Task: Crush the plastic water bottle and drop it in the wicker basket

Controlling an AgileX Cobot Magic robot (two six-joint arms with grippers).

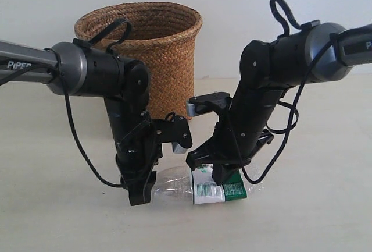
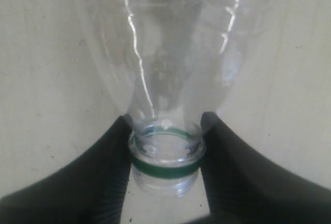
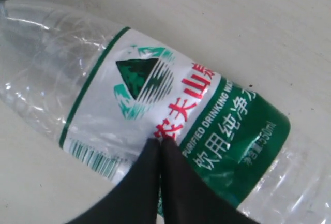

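Left wrist view: left gripper (image 2: 166,125) pinches the neck of the plastic water bottle (image 2: 176,53), lying on the table (image 1: 58,217) in front of the wicker basket (image 1: 139,48). Fingers of the right gripper (image 3: 159,142) meet on its label. Likely light, thin-walled, slippery; neck stiffest.

The plastic water bottle (image 1: 174,185) looks glossy, the wicker basket (image 1: 148,42) rough.

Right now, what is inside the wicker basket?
Only the upper inner wall of the wicker basket shows, with nothing against it. The floor is hidden by its front wall. The plastic water bottle lies outside it.
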